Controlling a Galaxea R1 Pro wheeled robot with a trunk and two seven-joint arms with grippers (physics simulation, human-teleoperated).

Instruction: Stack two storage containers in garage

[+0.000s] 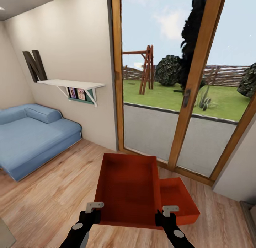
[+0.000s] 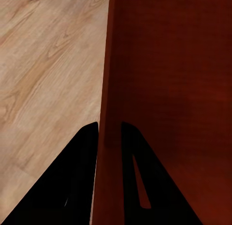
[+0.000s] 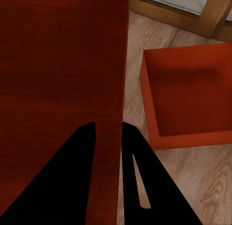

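Note:
I hold one rust-red storage container (image 1: 128,187) up over the living room's wood-plank floor (image 1: 46,201), an arm at each near corner. My left gripper (image 1: 93,215) is shut on its left wall, whose edge stands between the fingers (image 2: 108,138), beside the container's side (image 2: 169,90). Over the right wall (image 3: 58,65) my right gripper (image 1: 165,216) is shut too (image 3: 108,133). The second storage container (image 1: 177,200) sits on the planks just right of the held one, open top up (image 3: 188,94), partly hidden behind it. The garage is out of view.
Wood-framed glass doors (image 1: 185,98) stand straight ahead, with a yard behind. A blue sofa (image 1: 32,134) fills the left side under a white wall shelf (image 1: 71,84). A white wall corner (image 1: 238,177) juts in at the right.

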